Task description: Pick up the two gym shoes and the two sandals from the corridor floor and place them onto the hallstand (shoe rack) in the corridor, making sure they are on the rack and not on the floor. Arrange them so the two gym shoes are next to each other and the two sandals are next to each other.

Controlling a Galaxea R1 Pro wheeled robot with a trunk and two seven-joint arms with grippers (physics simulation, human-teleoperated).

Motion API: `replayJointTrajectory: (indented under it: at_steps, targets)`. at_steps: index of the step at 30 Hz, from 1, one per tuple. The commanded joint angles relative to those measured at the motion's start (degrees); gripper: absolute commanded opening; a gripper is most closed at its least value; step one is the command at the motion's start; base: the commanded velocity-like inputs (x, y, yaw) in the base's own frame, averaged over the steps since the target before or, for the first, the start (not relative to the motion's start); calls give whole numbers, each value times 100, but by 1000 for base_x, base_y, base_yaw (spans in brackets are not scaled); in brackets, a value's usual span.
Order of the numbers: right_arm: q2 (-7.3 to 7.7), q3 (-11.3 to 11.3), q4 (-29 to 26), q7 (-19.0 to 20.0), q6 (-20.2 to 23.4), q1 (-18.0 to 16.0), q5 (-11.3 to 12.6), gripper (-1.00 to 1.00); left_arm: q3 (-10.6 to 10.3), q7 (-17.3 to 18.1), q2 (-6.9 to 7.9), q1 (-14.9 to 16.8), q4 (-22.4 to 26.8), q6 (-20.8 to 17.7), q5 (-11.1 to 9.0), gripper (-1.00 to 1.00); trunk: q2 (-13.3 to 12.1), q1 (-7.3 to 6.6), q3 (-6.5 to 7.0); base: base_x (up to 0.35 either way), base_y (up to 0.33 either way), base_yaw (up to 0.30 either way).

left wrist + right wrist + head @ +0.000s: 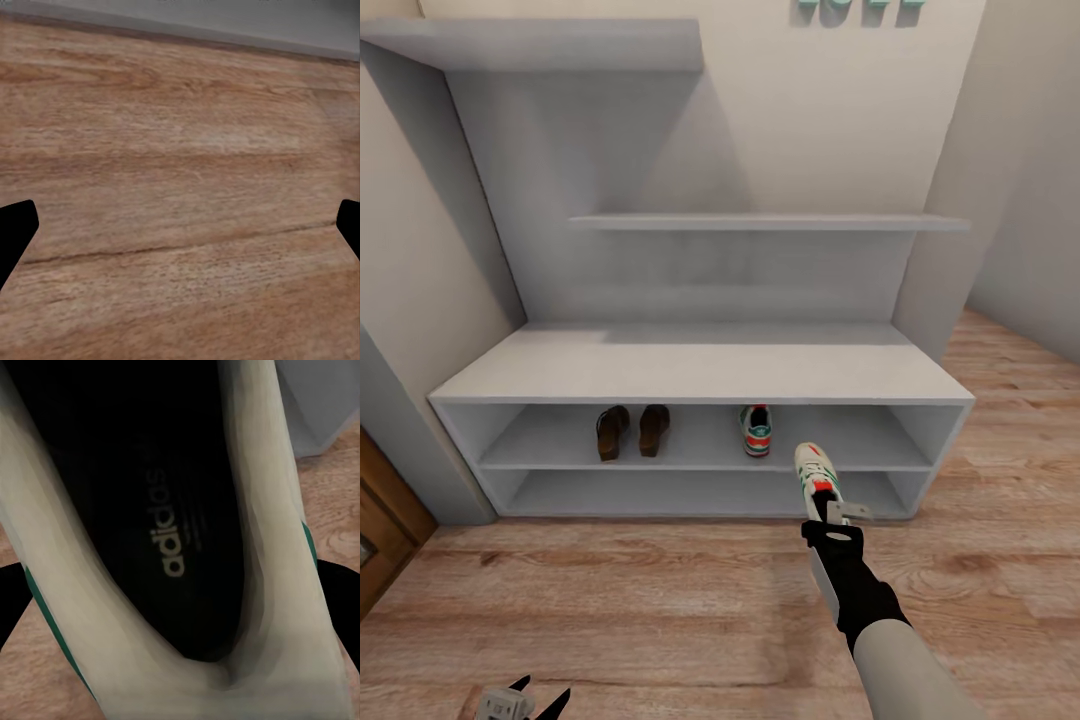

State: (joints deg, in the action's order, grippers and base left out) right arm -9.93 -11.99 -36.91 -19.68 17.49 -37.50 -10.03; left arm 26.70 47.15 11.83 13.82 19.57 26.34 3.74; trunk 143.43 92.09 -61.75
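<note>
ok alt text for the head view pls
The right gripper holds a gym shoe in front of the grey hallstand; its upper shelf holds two sandals side by side and the other gym shoe.

upper shelf (705, 440) open right of gym shoe (757, 430), sandals (632, 431) left

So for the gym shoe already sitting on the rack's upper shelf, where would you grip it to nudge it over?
Grip the gym shoe at its heel collar, coming straight in from the open front of the hallstand. The red heel faces outward and the toe points toward the back wall, so the heel is probably the only reachable end.
</note>
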Motion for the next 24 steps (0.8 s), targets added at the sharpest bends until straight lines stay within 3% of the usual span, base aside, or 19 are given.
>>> replayJointTrajectory:
  at_steps: [1,24]
  targets:
    - [-7,-23,-9,8,44,-3,-61,-100,46,31,-4,6,-5,20,40,100,2,-1,-5,128,3,0]
    - [-7,-14,-9,8,44,-4,-61,-100,46,31,-6,7,-5,20,33,100,2,-1,-5,310,1,0]
